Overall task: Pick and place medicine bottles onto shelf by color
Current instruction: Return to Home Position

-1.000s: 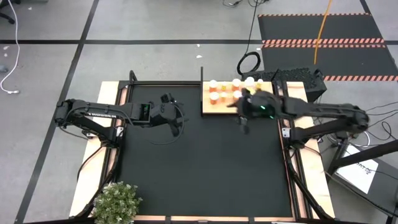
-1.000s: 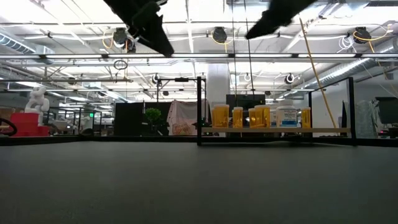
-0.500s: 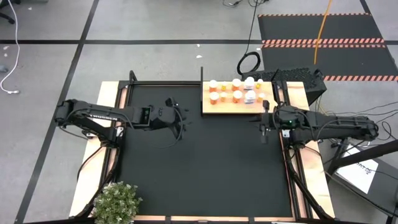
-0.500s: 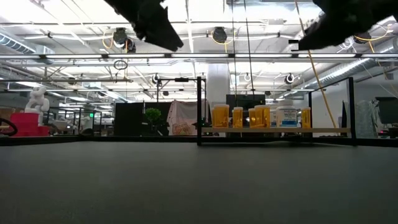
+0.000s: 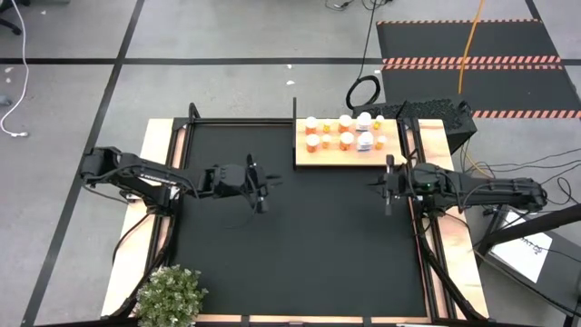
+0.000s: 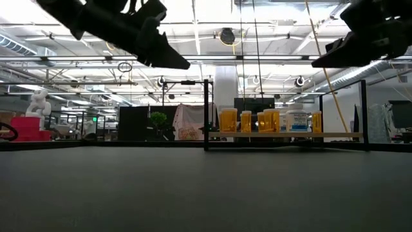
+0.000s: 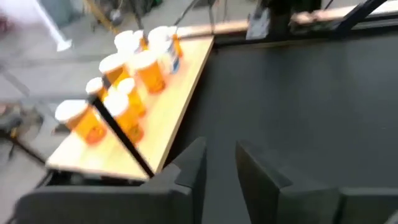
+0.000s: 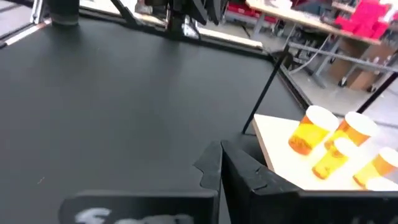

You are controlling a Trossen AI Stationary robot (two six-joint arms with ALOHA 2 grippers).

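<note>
Well, all the medicine bottles (image 5: 343,134) stand on the shelf (image 5: 313,160), so the job looks done. My left gripper (image 5: 260,198), near the shelf, is a little open and empty. My right gripper (image 5: 388,194), near the shelf, is closed and empty.

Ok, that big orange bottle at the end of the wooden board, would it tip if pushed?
Likely yes: the orange bottle stands upright, taller than wide. Being round, it would probably roll once down. Neighbours on the board stand close, so it might knock them.
</note>
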